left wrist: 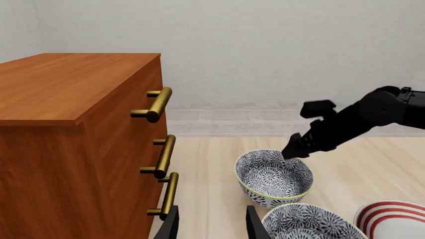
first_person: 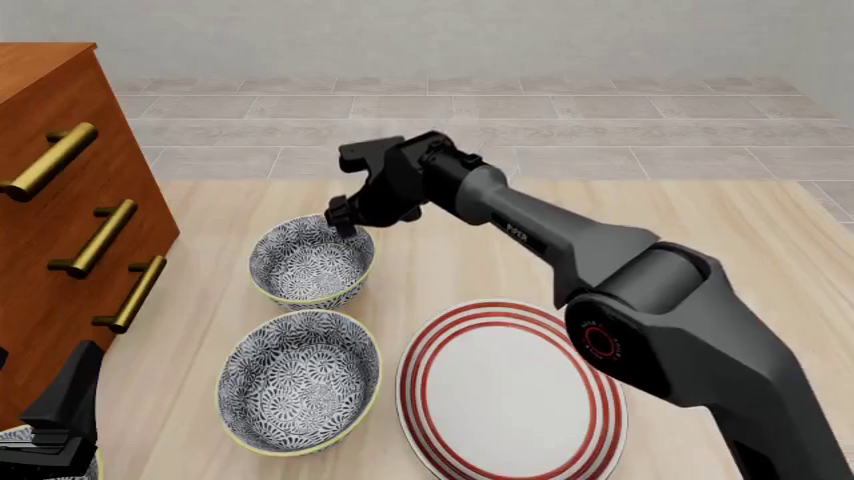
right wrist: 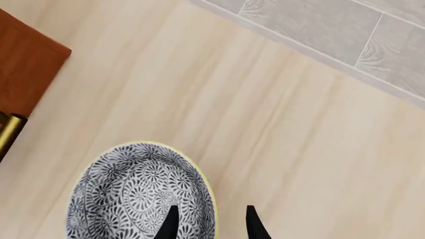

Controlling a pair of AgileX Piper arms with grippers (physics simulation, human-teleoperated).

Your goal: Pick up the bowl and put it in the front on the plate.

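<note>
Reaching forward from my right, the right gripper [first_person: 343, 214] sits at the rim of the far bowl [first_person: 310, 262], on its far right side. My right wrist view shows the jaws apart, one fingertip [right wrist: 168, 224] over the patterned inside and the other outside the yellowish rim, so they straddle the wall; I cannot tell whether they touch it. That bowl rests upright on the wooden table [first_person: 694, 230], just beside the dresser [first_person: 54, 230] with its brass handles. The near bowl [first_person: 300, 380] stands upright just in front of it, close but apart, and just left of the plate [first_person: 514, 390], which lies flat with nothing on it. My left gripper [left wrist: 211, 224] hangs low by the dresser's front, its jaws apart around nothing.
</note>
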